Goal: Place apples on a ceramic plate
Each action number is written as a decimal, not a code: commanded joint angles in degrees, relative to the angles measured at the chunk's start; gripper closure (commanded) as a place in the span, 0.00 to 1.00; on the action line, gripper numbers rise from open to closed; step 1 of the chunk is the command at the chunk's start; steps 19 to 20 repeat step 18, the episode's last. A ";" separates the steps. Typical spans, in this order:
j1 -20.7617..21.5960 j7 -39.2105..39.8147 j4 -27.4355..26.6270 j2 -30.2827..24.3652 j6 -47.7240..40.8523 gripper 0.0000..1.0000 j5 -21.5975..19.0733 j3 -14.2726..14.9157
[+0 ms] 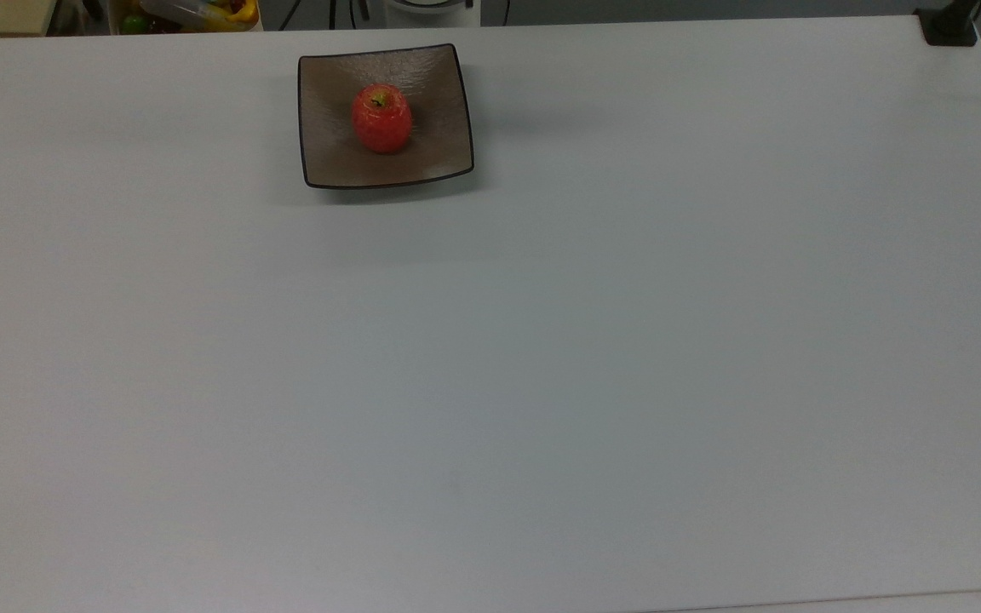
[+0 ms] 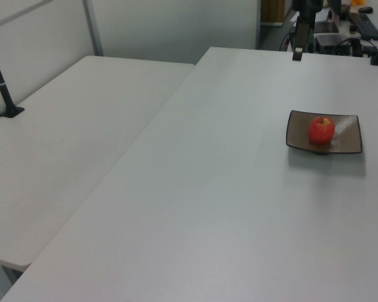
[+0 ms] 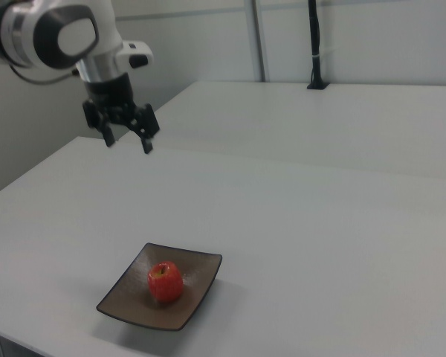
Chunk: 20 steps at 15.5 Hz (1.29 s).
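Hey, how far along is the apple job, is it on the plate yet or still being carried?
Done: the apple sits upright near the middle of the ceramic plate, with nothing touching it. In hand: nothing; the gripper is open, empty and raised well clear of the plate in the right view. Left: no other apple lies on the table, so placing looks finished.

Setting: robotics lab or test room. Evidence: large plain white table (image 1: pixel 542 383) with a second white table (image 2: pixel 63 132) pushed up beside it at the left view's left. Bare grey partition walls (image 3: pixel 357 37) behind. Black clamp-mounted pole (image 3: pixel 314 44) stands at the far table edge in the right view; a similar pole (image 2: pixel 1 82) at the left view's left. White robot arm (image 3: pixel 52 33) hangs over the table. Cables and equipment (image 2: pixel 340 34) clutter the far end in the left view.
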<state>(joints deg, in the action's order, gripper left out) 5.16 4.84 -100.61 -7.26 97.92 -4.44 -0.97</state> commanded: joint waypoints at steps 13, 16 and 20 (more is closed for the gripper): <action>0.03 -5.01 7.89 7.00 4.56 0.00 -0.13 0.71; 0.12 -4.67 7.80 6.91 4.47 0.00 -0.13 0.71; 0.12 -4.41 7.89 6.91 4.39 0.00 -0.13 0.62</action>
